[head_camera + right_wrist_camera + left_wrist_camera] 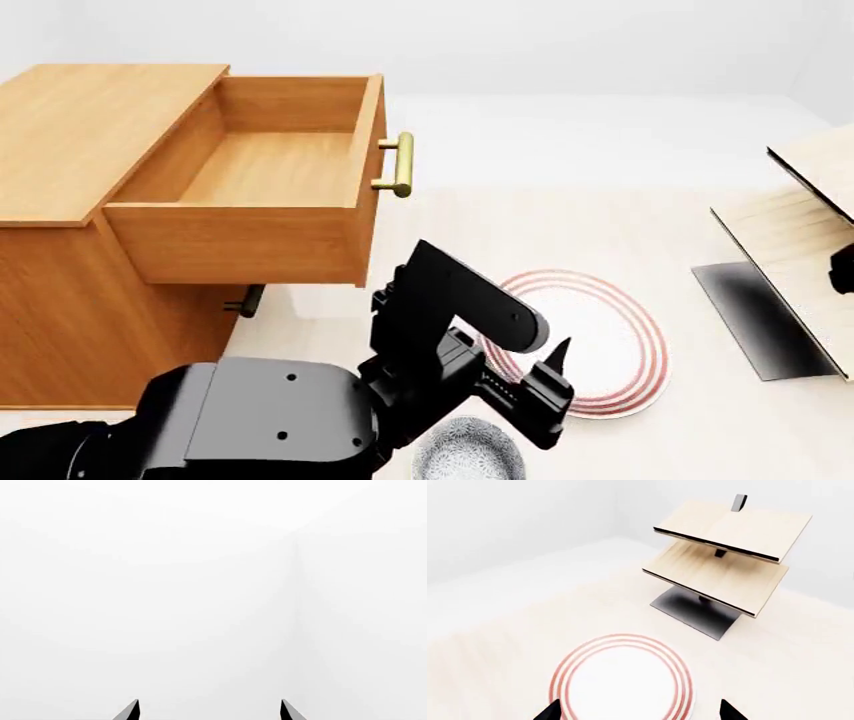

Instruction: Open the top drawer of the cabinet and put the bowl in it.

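Nearest to us, the bowl (467, 452) sits on the pale floor at the bottom edge of the head view, speckled blue-grey, half hidden behind our left arm (454, 330) and apart from the claw. Our left gripper (557, 372) hangs over the near rim of the plate (621, 345), its fingertips (730, 711) spread apart on either side of the red rings in the wrist view, gripping nothing. Our right gripper (209, 711) shows only two dark tips set wide, parted and empty, against blank white. Beyond the plate, toward the right, the rack (727, 550) stands on its dark base with two tilted pale boards. To the left, the cabinet (67, 250) rises, and the top drawer (254, 190) is pulled well out, its inside bare wood, its brass bar handle (400, 165) facing the plate. Under it we glimpse a lower handle (247, 300) in shadow.
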